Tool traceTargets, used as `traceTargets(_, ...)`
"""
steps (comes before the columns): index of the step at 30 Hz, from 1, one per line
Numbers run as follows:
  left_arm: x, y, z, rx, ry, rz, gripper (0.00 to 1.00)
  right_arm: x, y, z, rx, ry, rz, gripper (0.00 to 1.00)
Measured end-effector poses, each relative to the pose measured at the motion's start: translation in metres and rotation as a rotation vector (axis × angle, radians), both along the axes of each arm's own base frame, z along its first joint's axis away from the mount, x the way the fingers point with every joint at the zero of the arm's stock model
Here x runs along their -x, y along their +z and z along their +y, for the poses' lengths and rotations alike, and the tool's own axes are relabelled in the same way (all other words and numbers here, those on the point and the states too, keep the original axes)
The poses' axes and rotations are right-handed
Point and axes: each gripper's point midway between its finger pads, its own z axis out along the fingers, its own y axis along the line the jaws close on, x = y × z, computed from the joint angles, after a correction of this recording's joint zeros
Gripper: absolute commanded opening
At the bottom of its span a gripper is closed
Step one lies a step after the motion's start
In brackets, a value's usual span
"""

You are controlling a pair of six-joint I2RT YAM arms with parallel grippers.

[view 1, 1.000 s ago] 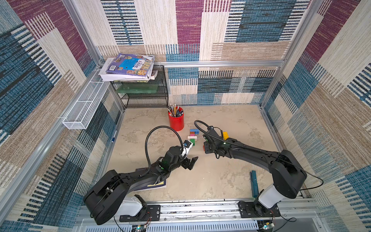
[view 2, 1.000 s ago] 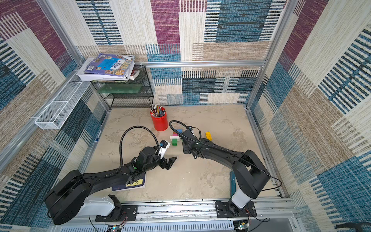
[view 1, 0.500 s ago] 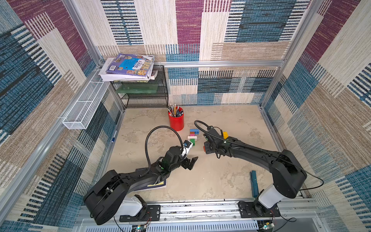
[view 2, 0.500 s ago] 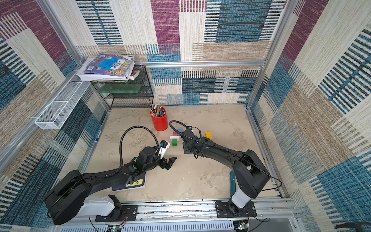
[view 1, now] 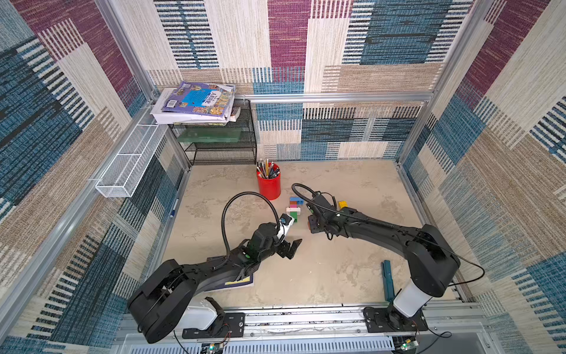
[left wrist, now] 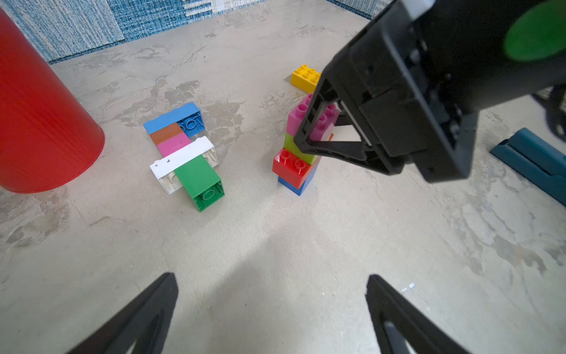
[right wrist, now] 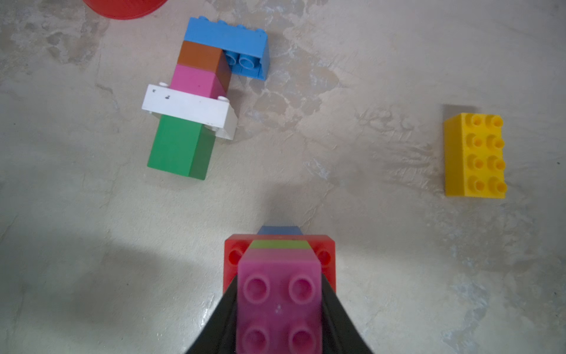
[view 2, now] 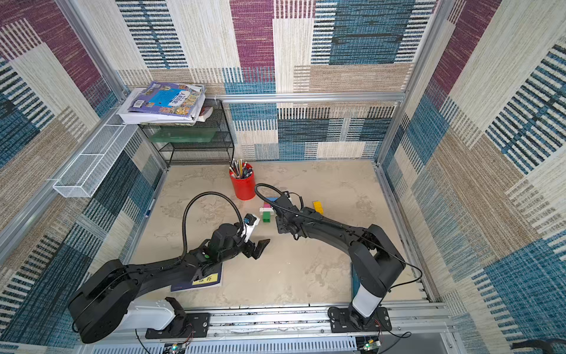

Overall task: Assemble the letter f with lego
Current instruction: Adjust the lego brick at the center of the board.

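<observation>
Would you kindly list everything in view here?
lying lego assembly: 1, blue-brown-pink-white-green, beside red cup
upright lego stack: 1, blue-red-lime-pink, near the assembly
yellow brick: 1, yellow, lying apart
red cup: 1, red, holding pencils, back centre
wire shelf: 1, black, back-left corner, books atop
mesh basket: 1, white, left wall
teal bar: 1, teal, by right arm
booklet: 1, blue, under left arm
left gripper: 1, black, open above the table
right gripper: 1, black, shut on stack's pink brick

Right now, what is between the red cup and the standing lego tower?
The flat lego figure, made of blue, brown, pink, white and green bricks, lies between the red cup and the tower. The left wrist view shows it plainly.
</observation>
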Motion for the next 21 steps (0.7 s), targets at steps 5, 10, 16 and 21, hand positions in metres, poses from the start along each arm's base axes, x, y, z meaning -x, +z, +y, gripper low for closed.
traceTargets(5,0.000,0.001,0.000,0.002,0.000,-0.002,0.99,-0.003,-0.001,0.003,0.001,0.001,-0.004,0.15)
traceTargets(10,0.000,0.003,0.000,0.004,0.000,-0.004,0.99,-0.004,0.000,0.003,0.001,0.003,-0.005,0.19)
traceTargets(16,0.000,0.006,0.000,0.006,0.001,-0.006,0.99,-0.004,0.004,0.004,-0.008,0.018,0.004,0.25)
traceTargets(21,0.001,0.005,0.001,0.001,0.001,0.000,0.99,-0.001,0.010,0.005,-0.011,0.037,0.017,0.30)
